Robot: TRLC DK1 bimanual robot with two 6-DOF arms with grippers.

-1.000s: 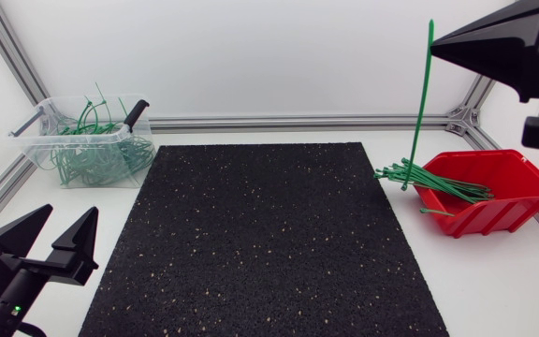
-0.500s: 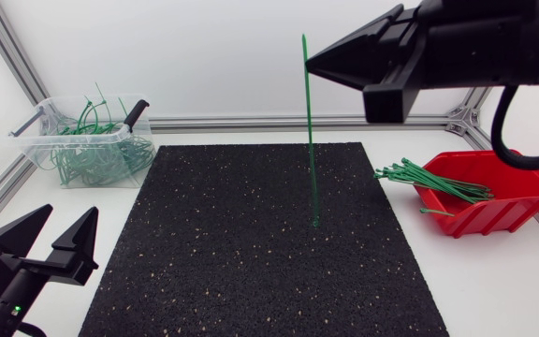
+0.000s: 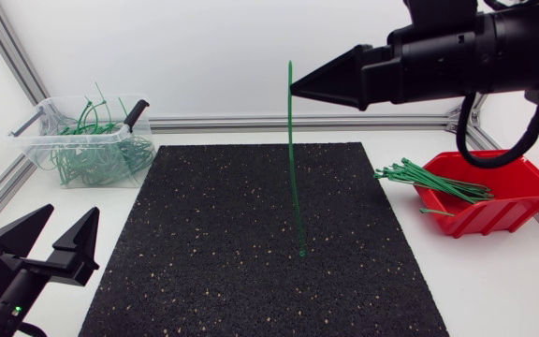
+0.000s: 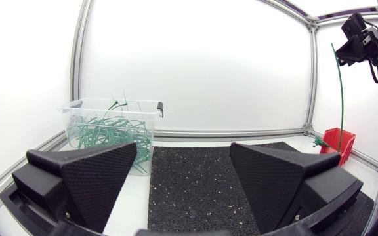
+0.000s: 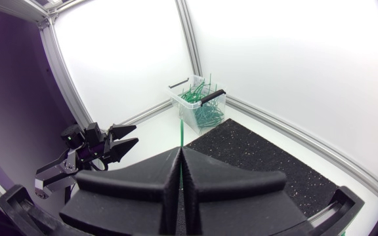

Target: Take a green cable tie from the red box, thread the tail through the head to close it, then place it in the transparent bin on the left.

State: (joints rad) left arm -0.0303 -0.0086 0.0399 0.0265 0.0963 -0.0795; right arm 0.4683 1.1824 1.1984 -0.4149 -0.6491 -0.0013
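Green cable tie [image 3: 294, 168] hangs straight below the right hand [image 3: 295, 90], pinched there; left hand [image 3: 67, 215] spread. Threading, binning remain.

A robotics lab test cell: a white worktop [image 3: 494, 281] topped with a black speckled mat [image 3: 232, 243], boxed in by aluminium framing [image 3: 298, 122] and plain white panels [image 3: 232, 56]. Two robot arms work over it, bearing the left tool [image 3: 68, 215] and the right tool [image 3: 295, 91].
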